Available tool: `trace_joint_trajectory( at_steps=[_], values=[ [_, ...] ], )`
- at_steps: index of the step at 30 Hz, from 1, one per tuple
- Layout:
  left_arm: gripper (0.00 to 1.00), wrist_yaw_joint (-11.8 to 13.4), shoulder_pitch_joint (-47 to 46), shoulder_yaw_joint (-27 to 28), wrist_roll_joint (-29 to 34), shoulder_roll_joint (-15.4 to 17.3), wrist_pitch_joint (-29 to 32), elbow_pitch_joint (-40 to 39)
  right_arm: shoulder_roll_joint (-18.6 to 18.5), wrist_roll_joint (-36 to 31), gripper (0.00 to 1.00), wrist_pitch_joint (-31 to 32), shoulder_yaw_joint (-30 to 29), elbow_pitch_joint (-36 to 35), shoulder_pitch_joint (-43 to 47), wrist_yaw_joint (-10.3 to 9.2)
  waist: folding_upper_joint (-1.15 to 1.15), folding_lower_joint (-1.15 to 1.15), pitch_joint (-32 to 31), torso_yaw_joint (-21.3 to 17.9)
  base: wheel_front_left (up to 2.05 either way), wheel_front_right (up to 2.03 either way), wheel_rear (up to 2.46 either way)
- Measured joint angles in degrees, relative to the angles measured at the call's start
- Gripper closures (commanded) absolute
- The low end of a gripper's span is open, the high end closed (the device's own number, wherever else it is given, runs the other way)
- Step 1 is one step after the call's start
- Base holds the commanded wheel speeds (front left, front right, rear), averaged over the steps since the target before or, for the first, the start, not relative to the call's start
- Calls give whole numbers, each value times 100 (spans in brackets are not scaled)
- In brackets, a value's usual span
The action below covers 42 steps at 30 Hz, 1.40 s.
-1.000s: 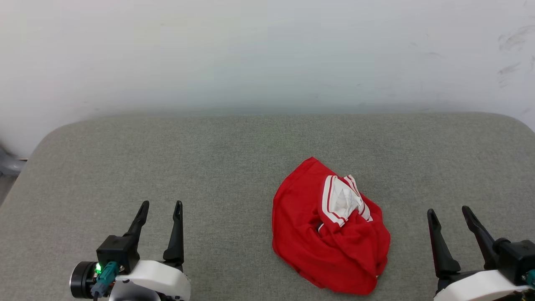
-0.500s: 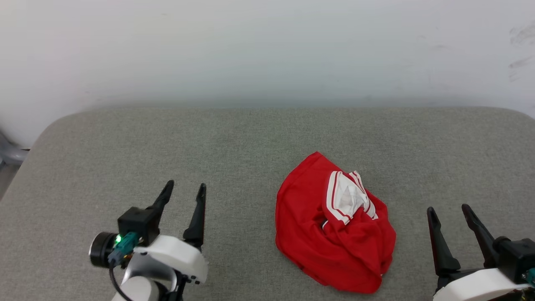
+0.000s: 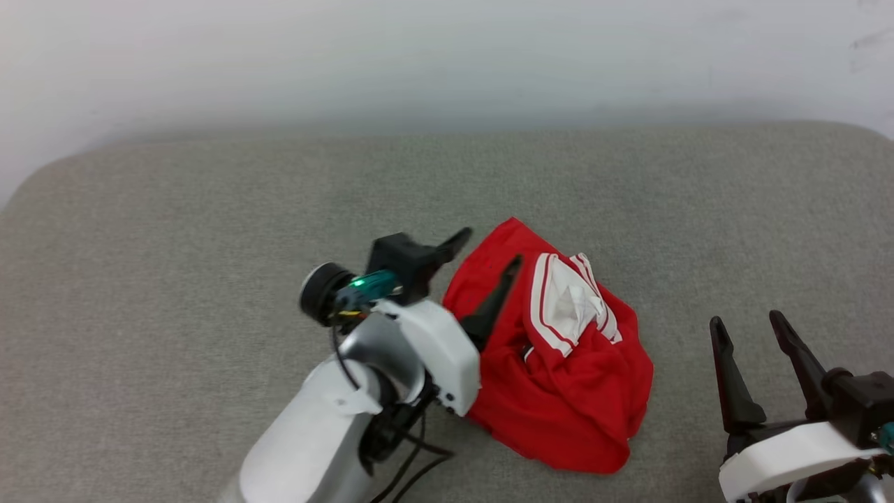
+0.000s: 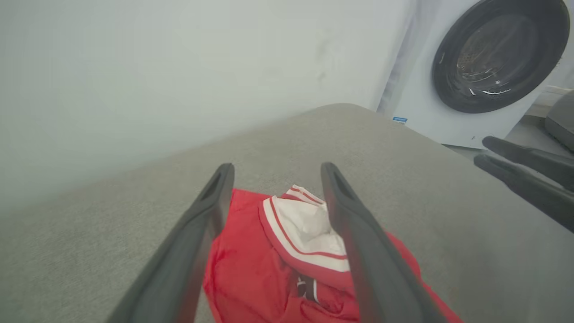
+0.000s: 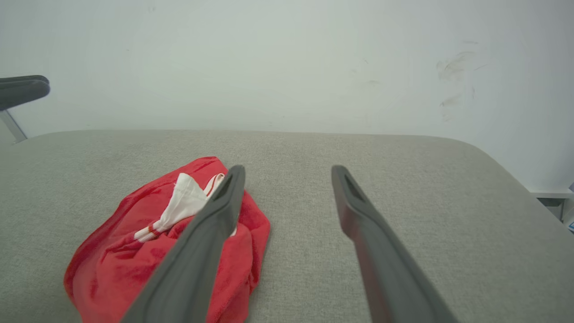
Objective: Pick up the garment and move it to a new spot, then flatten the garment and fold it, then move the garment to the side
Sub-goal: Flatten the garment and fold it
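Garment point(image 3: 566, 398): crumpled heap on the surface point(image 3: 174, 230).
Left end effector point(image 3: 492, 246): wide, over garment's left edge, lining up the pickup.
Right end effector point(image 3: 746, 319): wide, empty, idle right of garment.

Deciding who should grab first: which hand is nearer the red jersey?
Left. The left hand is open at the jersey's left edge, one finger across the cloth; the right hand is open, off to its right, apart from it.

Your left pincer point(image 3: 490, 247) stands spread wide and empty on a white forearm point(image 3: 307, 440) stretched forward and inward, while your right pincer point(image 3: 746, 319) hovers above the table, fingers pointing forward, equally wide and empty.
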Motion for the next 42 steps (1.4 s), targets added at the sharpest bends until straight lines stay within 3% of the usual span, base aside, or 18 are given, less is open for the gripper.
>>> trace_joint_trajectory(
  at_steps=[7, 15, 19, 20, 21, 22, 31, 36, 42],
  values=[
    [0, -252, -605, -648, -269, -204, 893, 438, 0, 18, 0, -103, 21, 107, -226, 1, 0, 0, 335, -247, 0, 0, 0],
    [0, -325, -916, -1343, -725, -147, 1960, 1032, -1, 87, 0, -260, 80, 300, -336, 1, 0, 0, 599, -514, 0, 0, 0],
    [2, -327, -1022, -1583, -879, -38, 2178, 1212, 0, 129, 0, -331, 122, 393, -406, 1, 0, 0, 683, -607, 0, 0, 0],
    [25, -327, -1058, -1638, -883, -11, 2179, 1246, 0, 130, 0, -350, 127, 417, -430, 1, 0, 1, 701, -626, 0, 0, 0],
    [68, -327, -1092, -1667, -894, 8, 2172, 1277, 0, 135, 0, -360, 133, 435, -447, 1, 0, 0, 720, -643, 0, 0, 0],
    [100, -327, -1129, -1691, -921, 19, 2139, 1298, 0, 149, 0, -382, 136, 453, -455, 1, 0, 0, 734, -658, 0, 0, 0],
    [100, -201, -1397, -1538, -721, 168, 1433, 1277, 0, 178, 0, -430, 35, 599, -452, 0, 0, 0, 650, -572, 0, 0, 0],
    [100, 189, -1392, -1195, -635, 413, 953, 973, 1, 165, 0, -398, -22, 594, -427, 0, 0, 0, 501, -406, 0, 0, 0],
    [100, 832, -825, -594, -680, 975, 528, 407, 0, 116, 0, -303, -124, 522, -302, 0, 0, 0, 319, -138, 0, 0, 0]
  ],
)
